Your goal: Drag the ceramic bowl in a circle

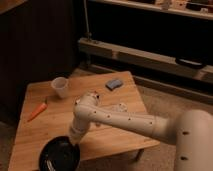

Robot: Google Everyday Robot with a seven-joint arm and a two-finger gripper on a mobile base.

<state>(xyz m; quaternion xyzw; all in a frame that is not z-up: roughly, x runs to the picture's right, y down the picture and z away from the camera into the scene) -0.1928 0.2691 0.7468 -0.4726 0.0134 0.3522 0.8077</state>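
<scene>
The ceramic bowl (58,155), wide, shallow and glossy black, sits at the front left edge of the wooden table (125,135), partly cut off by the bottom of the view. My gripper (73,142) is at the end of the white arm, down at the bowl's right rim. The arm covers most of the gripper.
A small translucent white cup (60,87) stands at the back left. An orange carrot (37,111) lies at the left edge. A blue object (114,83) lies at the back. A small pale item (119,107) sits by the arm. Dark shelving stands behind.
</scene>
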